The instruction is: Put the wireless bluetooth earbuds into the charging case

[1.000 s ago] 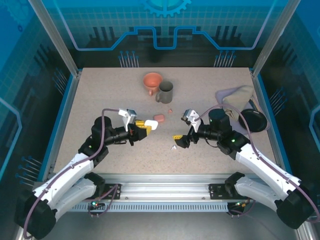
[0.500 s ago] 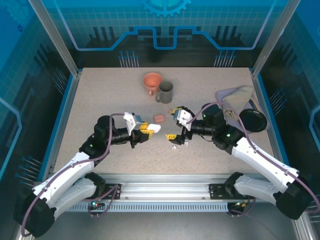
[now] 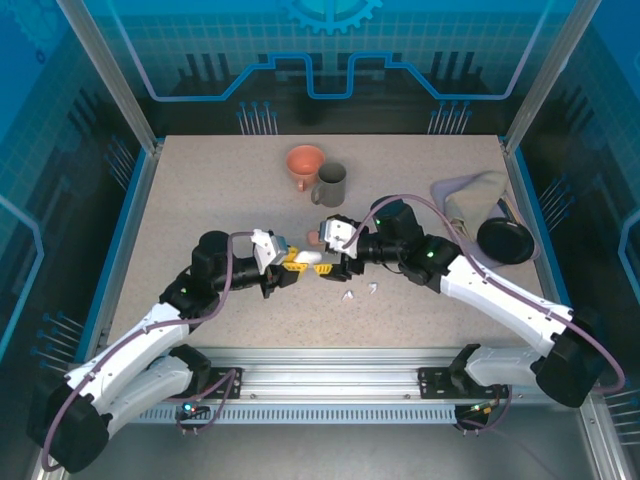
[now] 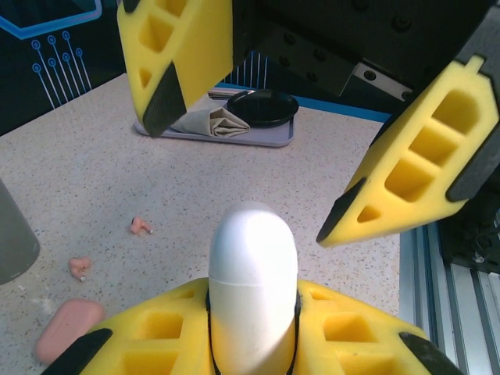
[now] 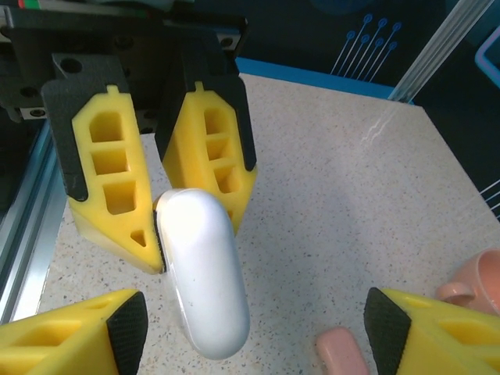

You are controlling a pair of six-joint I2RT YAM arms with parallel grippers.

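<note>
Swinging left, the right claw (image 3: 326,268) now stands open about the white case (image 3: 311,258), which the left claw (image 3: 294,266) grips. Two white earbuds (image 3: 350,295) lie on the worktop (image 3: 200,200) just below centre: tiny, light, slick, likely needing a delicate pinch across the body.

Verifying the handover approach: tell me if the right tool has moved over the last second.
Yes. The right tool has moved left toward the white case; it was right of the mug, and is now in line with it.
</note>
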